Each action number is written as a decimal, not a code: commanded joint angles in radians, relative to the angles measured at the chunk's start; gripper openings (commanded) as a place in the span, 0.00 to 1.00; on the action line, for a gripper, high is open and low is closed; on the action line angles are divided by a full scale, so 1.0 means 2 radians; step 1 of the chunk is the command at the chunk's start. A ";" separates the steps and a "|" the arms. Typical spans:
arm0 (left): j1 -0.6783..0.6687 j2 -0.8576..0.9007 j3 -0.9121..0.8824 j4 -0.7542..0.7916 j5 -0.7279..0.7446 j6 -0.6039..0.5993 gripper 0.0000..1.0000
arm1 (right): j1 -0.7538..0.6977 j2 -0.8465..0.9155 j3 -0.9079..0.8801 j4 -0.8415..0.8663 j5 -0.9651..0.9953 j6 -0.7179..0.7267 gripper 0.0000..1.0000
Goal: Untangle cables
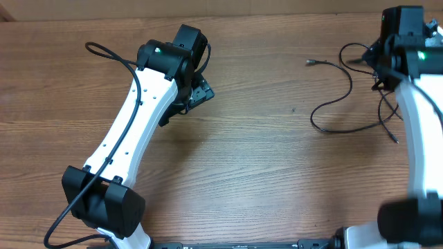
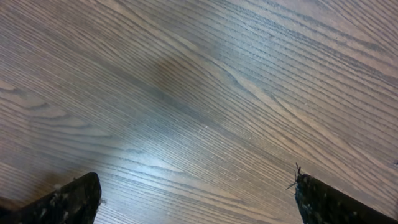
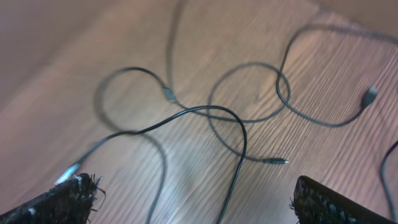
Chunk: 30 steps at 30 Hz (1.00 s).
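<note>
- We saw the cables (image 1: 348,86) on the table's (image 1: 263,173) far right, partly hidden beneath the right arm (image 1: 415,131), their loops blurred.
- The right gripper (image 3: 196,198) hung spread above them, pinching nothing.
- The left gripper (image 2: 198,194) stood spread over wood, well apart.

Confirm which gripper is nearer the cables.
Right. The right gripper is directly above the cables; the left gripper is over bare table, well away on the other side.

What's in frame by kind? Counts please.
Robot arms: 2 (left arm, right arm)
Tangles of cables: 1, strand count unclear
Total: 3
</note>
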 commanded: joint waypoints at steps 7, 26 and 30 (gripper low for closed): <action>0.000 -0.003 0.000 0.000 -0.008 0.004 1.00 | -0.109 0.131 0.001 0.088 -0.217 -0.234 0.93; 0.000 -0.003 0.000 0.000 -0.008 0.004 1.00 | -0.113 0.169 0.001 0.119 -0.342 -0.269 0.13; 0.000 -0.003 0.000 0.000 -0.008 0.004 1.00 | -0.104 0.168 0.001 0.123 -0.274 -0.269 0.36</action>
